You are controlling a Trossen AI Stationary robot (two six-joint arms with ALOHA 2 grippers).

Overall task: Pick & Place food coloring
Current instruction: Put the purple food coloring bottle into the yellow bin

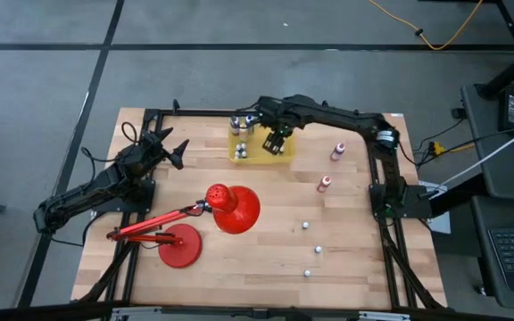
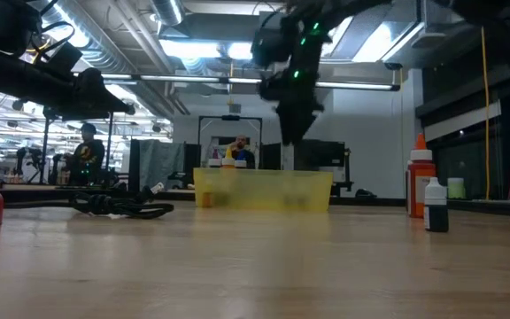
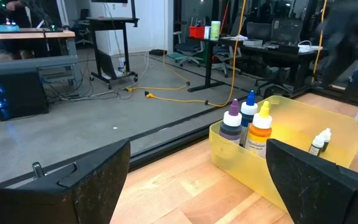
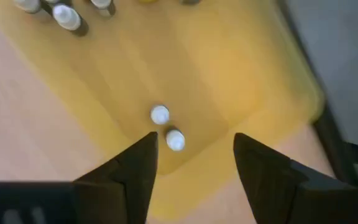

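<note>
table: wood-plank top (image 1: 266, 250), red desk lamp (image 1: 230, 209) lying near-left; lab room w/ person (image 2: 87, 146) sitting far behind
bin: yellow bin (image 1: 284, 153) at far centre
food coloring: two white-capped bottles (image 4: 166, 127) standing in bin, directly below R fingers; more standing loose on table right (image 1: 325, 184)
R gripper (image 1: 276, 140): hovering over bin, fingers partly apart, holding nothing
L gripper (image 1: 169, 146): waiting far-left, fingers spread wide, holding nothing
</note>
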